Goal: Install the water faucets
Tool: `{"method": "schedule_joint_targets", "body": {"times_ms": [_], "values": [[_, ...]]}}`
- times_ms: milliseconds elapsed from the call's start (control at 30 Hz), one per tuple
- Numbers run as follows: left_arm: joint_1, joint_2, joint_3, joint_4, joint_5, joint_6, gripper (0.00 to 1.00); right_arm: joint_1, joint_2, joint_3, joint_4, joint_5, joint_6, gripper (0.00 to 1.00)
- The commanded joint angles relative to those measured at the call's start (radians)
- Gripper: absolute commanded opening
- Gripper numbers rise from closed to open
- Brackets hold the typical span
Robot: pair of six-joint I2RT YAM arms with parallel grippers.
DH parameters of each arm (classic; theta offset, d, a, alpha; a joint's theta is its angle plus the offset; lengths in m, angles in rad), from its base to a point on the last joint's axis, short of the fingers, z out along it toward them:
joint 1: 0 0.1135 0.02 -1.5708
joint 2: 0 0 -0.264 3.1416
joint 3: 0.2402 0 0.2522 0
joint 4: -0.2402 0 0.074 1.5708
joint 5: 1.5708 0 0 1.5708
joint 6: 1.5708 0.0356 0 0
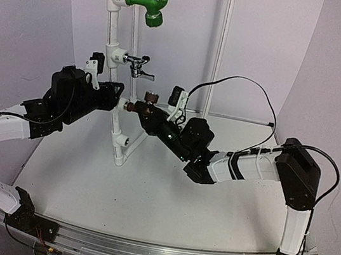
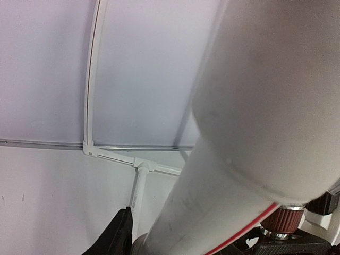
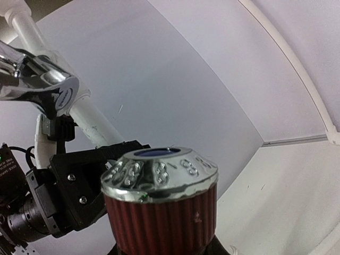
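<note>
The dark reddish-brown tap with a round ribbed knob (image 1: 142, 104) is off the table, pinched in the right claw (image 1: 151, 116), whose fingers press onto the tap's body below the knob; the right wrist view shows the knob's shiny cap upright, close in front of the lens. The left claw (image 1: 117, 91) is clamped round the white plastic upright pipe (image 1: 112, 29), just left of the brown tap; in the left wrist view the pipe fills the space beside the one black finger (image 2: 120, 234) that shows. The shiny chrome tap with a lever handle (image 1: 138, 66) already sits in the white tee fitting (image 1: 114, 52) higher up the pipe, below the green plastic elbow piece (image 1: 151, 8).

The coming move turns on this: the brown tap's long axis lies roughly level, inlet end pointing left at the pipe, knob upward. The inlet touches or very nearly touches the pipe at the height of the left claw; whether any thread has entered a port there I cannot tell, since the joint shows too small in the top view. The right arm carries the tap, so it likely has to push left along that axis and turn; the left arm likely only steadies the pipe; a tilted axis would risk cross-threading.
</note>
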Motion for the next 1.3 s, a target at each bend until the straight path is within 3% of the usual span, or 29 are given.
{"method": "schedule_joint_targets", "body": {"times_ms": [0, 200, 567, 833, 1067, 1267], "values": [[-0.045, 0.04, -0.02, 0.032, 0.102, -0.158, 0.0, 0.032, -0.037, 0.05, -0.145, -0.073, 0.156, 0.0], [-0.06, 0.083, -0.02, 0.032, 0.063, -0.166, 0.0, 0.035, -0.054, 0.093, -0.314, -0.048, 0.45, 0.0], [-0.1, 0.144, -0.035, 0.037, -0.076, -0.157, 0.0, 0.036, -0.05, 0.168, -0.404, -0.045, 0.87, 0.0], [-0.112, 0.173, -0.048, 0.041, -0.089, -0.147, 0.0, 0.036, -0.082, 0.233, -0.489, -0.035, 0.972, 0.0], [-0.113, 0.114, -0.082, 0.042, -0.084, -0.165, 0.0, 0.036, -0.114, 0.245, -0.53, -0.016, 0.905, 0.01], [-0.113, 0.05, -0.109, 0.042, -0.095, -0.175, 0.0, 0.036, -0.14, 0.169, -0.493, -0.011, 0.84, 0.26]]}}
